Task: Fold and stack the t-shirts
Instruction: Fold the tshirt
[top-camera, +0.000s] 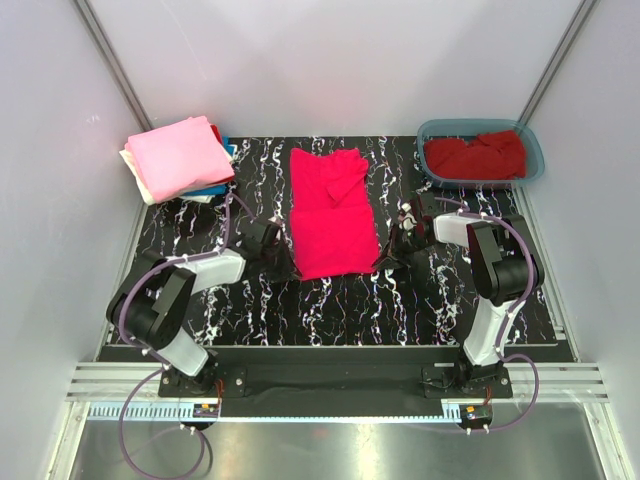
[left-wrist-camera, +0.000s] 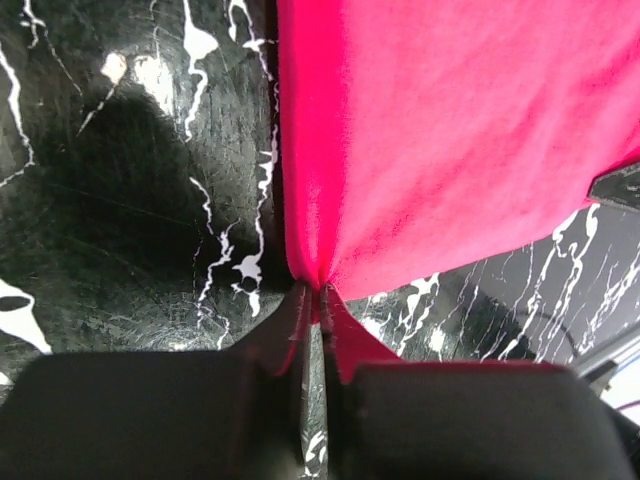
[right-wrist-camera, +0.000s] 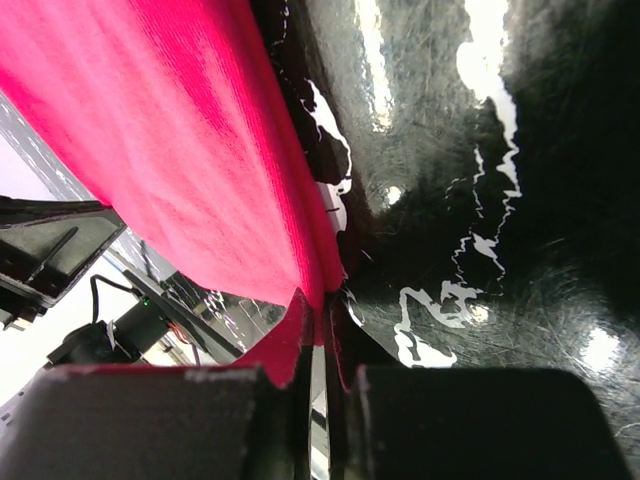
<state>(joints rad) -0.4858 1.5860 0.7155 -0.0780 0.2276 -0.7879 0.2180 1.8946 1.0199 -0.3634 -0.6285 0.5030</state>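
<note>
A bright pinkish-red t-shirt (top-camera: 332, 210) lies folded lengthwise in the middle of the black marbled table. My left gripper (top-camera: 283, 258) is shut on its near left corner; the left wrist view shows the cloth (left-wrist-camera: 450, 130) pinched at my jaw tips (left-wrist-camera: 318, 296). My right gripper (top-camera: 385, 252) is shut on its near right corner, the cloth (right-wrist-camera: 170, 140) bunching into my jaws (right-wrist-camera: 322, 305). A stack of folded shirts (top-camera: 180, 155), light pink on top with cream, blue and red below, sits at the far left. A darker red shirt (top-camera: 475, 155) lies in the tub.
A teal plastic tub (top-camera: 533, 150) stands at the far right corner. The table's black marbled top (top-camera: 330, 310) ends in white walls at the back and sides. The arm bases are on a metal rail at the near edge.
</note>
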